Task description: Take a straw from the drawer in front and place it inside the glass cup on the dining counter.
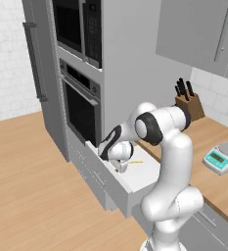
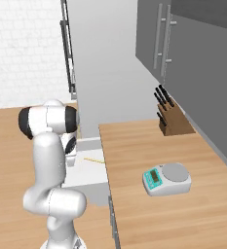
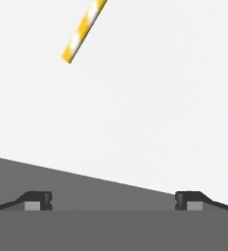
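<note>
White drawer (image 1: 147, 169) floor lies under the hand (image 3: 113, 201), whose fingers (image 3: 37, 200) are spread wide and hold nothing; the yellow straw (image 3: 83, 30) lies at upper left, untouched.

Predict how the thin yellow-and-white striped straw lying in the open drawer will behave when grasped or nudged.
The thin yellow-and-white striped straw looks round and slender, so it may roll on the smooth white drawer floor. It seems light and could skid away. Lying flat, it probably offers the open claw little height to pinch.
</note>
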Robot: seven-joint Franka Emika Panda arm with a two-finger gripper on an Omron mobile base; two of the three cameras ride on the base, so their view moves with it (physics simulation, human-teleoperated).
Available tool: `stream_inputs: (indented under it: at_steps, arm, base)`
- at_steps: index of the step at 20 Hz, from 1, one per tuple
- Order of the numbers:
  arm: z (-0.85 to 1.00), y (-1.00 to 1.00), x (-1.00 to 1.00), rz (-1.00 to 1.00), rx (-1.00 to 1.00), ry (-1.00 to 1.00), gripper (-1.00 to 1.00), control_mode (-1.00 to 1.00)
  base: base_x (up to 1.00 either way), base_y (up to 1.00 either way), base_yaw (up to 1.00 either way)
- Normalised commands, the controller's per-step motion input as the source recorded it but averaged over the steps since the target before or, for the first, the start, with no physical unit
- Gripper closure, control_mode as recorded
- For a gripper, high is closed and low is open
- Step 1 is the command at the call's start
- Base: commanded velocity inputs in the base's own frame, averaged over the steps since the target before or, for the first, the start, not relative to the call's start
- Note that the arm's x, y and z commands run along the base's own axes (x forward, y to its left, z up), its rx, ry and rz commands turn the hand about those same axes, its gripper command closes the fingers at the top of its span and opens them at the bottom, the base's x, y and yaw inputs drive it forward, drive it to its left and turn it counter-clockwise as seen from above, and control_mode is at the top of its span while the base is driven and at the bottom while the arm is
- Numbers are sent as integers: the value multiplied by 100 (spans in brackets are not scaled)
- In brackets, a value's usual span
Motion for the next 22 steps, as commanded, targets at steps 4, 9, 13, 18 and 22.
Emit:
stream_inputs:
  at_steps: [4,9,13,18,22]
  arm:
    - [-14,53,-3,0,0,0,-100,-100]
    - [-10,70,-7,0,0,0,-100,-100]
    - [-10,81,-9,0,0,0,-100,-100]
    - [-5,84,-12,0,0,0,-100,-100]
    - [0,80,-14,0,0,0,-100,-100]
  base:
    - [0,0,0]
    - [0,0,0]
    - [0,0,0]
    - [0,0,0]
    - [0,0,0]
